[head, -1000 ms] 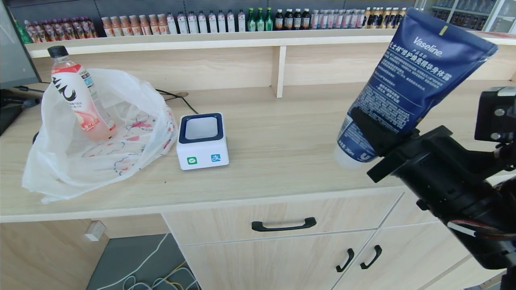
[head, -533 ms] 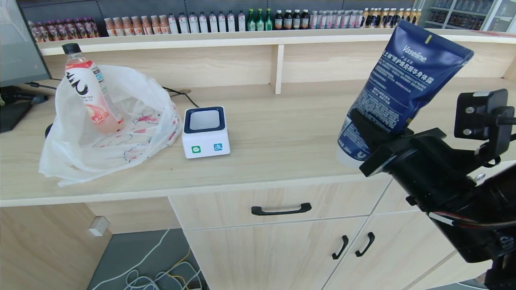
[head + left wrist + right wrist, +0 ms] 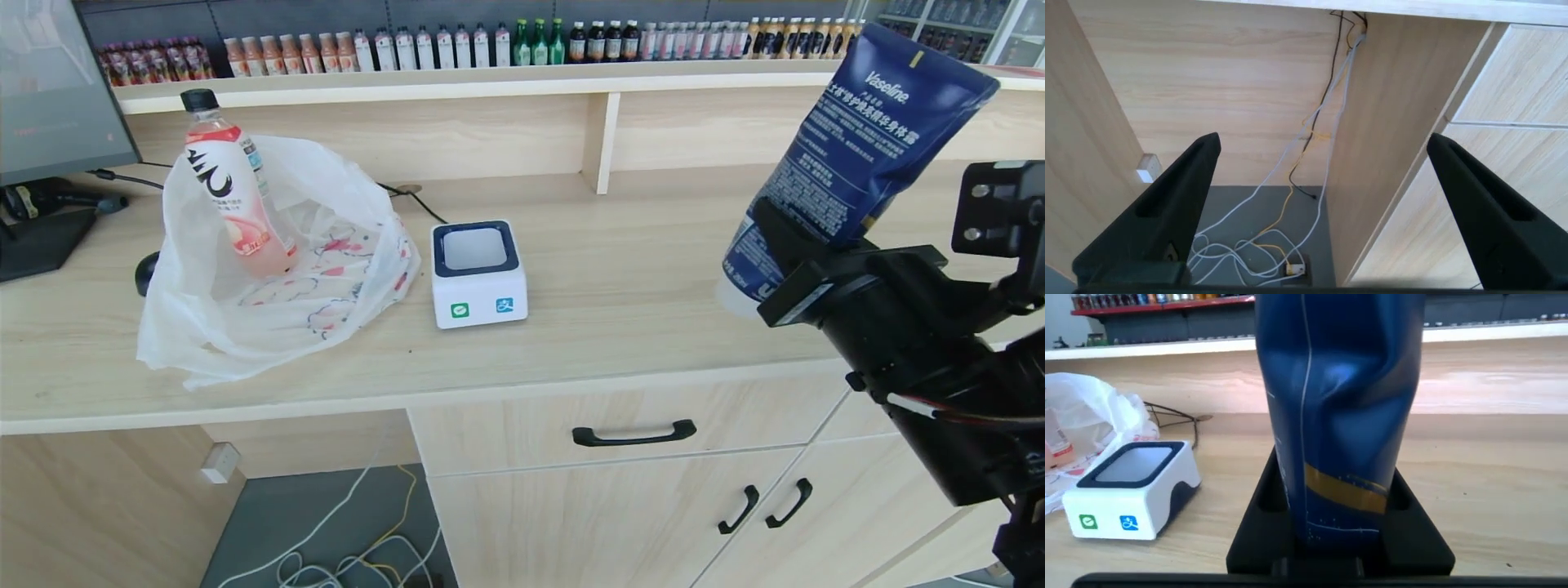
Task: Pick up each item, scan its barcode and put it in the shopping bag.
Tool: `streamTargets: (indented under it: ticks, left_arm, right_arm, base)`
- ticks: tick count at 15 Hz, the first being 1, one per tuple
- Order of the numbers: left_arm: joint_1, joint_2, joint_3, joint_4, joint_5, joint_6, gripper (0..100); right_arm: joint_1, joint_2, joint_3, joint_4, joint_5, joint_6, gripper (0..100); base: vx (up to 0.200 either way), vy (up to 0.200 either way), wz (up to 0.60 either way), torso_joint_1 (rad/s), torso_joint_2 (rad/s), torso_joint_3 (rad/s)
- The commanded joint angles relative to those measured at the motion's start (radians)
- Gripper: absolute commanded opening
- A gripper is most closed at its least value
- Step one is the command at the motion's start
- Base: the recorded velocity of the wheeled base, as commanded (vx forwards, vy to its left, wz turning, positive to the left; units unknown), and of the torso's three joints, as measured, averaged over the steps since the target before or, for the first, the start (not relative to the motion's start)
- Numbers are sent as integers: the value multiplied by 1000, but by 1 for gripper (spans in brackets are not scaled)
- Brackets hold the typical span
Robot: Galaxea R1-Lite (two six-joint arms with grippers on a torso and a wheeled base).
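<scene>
Wood counter [image 3: 637, 269] held scanner [image 3: 478, 273] w/ shopping bag [image 3: 245, 327] + bottle [image 3: 233, 192] just left of it, drinks shelf [image 3: 506, 75] behind; right gripper [image 3: 788, 257] clamped blue tube [image 3: 861, 147] right of scanner, left gripper [image 3: 1323, 143] fingers apart.

End effector [image 3: 1339, 508] grips blue tube [image 3: 1339, 400] near scanner [image 3: 1131, 486]

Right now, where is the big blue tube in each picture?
Head view: blue tube at the right, tilted, in the right gripper.
Right wrist view: in the middle, close up.
Left wrist view: faces hanging cables instead.
Shared landmark: white scanner box on the counter, toward the robot's left of the tube.
</scene>
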Motion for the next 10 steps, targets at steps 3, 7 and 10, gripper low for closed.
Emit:
streamTargets:
  ticks: [3,7,10]
  left_arm:
    - [0,0,0,0,0,0,100]
    - [0,0,0,0,0,-1,100]
    - [0,0,0,0,0,2,100]
  right_arm:
    - [-1,21,-21,-1,56,-22,0]
    - [31,24,-36,-1,56,-77,0]
    - [83,27,-18,-1,7,-106,0]
  base:
    - [0,200,0,5,2,2]
    - [0,200,0,2,1,1]
    - [0,200,0,-1,2,1]
